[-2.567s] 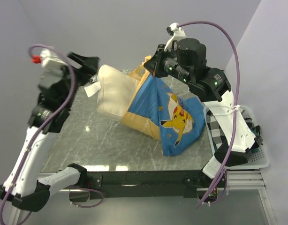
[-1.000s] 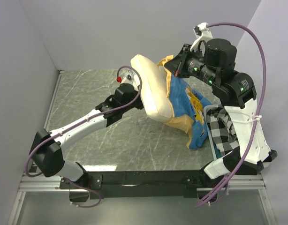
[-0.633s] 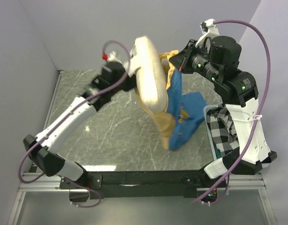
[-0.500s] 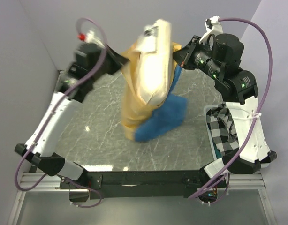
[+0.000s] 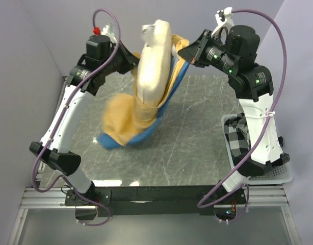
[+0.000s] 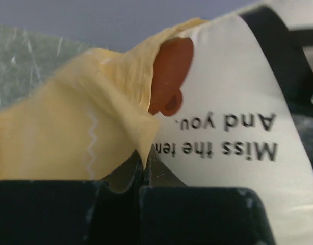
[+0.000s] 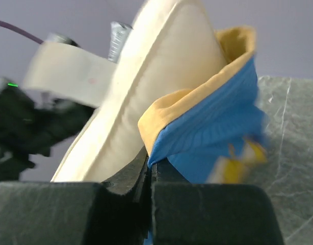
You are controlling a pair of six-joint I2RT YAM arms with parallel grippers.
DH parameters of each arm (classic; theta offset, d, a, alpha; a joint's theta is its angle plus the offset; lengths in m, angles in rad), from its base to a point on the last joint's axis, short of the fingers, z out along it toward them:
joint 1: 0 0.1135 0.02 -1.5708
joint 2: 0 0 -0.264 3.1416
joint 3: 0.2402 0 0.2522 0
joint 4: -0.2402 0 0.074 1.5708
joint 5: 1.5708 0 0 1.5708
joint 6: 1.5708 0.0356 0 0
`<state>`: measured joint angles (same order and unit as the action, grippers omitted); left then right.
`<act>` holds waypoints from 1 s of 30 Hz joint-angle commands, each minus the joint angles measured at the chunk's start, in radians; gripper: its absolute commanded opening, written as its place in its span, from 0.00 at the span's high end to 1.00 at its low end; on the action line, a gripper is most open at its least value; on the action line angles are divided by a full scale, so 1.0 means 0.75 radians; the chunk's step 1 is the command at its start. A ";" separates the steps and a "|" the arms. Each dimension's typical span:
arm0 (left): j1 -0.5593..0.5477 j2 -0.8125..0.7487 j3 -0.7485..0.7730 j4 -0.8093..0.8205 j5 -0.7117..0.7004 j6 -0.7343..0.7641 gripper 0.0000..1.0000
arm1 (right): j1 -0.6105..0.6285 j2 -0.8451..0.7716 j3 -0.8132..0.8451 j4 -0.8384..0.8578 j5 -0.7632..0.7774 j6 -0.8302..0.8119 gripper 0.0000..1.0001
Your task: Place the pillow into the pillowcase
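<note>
Both arms hold the pillowcase [image 5: 125, 127] up above the table by its mouth. Its mustard and blue body hangs down and swings left, blurred. The cream pillow [image 5: 152, 64] stands upright in the mouth, its upper half sticking out. My left gripper [image 5: 132, 62] is shut on the yellow rim, seen close as the left gripper [image 6: 142, 164] pinching the pillowcase [image 6: 70, 132] beside the pillow [image 6: 238, 92] with its brown bear print [image 6: 169, 76]. My right gripper [image 5: 190, 52] is shut on the opposite rim; in the right wrist view that gripper [image 7: 150, 164] clamps the pillowcase [image 7: 212, 127] next to the pillow [image 7: 146, 92].
A white basket [image 5: 280, 176] at the table's right edge holds a black-and-white checked cloth [image 5: 237, 143]. The grey marble table [image 5: 197, 138] lies below the hanging sack. Walls close in behind and on both sides.
My left gripper shut on the pillowcase rim and moved with it. The pillow and sack lifted off the table, and the sack's lower end swung from right to left.
</note>
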<state>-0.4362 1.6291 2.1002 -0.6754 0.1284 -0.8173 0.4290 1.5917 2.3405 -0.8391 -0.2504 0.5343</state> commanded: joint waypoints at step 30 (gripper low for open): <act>0.807 0.022 0.469 0.619 0.622 -0.643 0.99 | -0.065 -0.118 -0.219 0.319 -0.194 0.024 1.00</act>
<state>0.1253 1.6474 2.2951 -0.4732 0.5812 -1.1759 0.3985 1.5391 2.1330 -0.6731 -0.3801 0.5537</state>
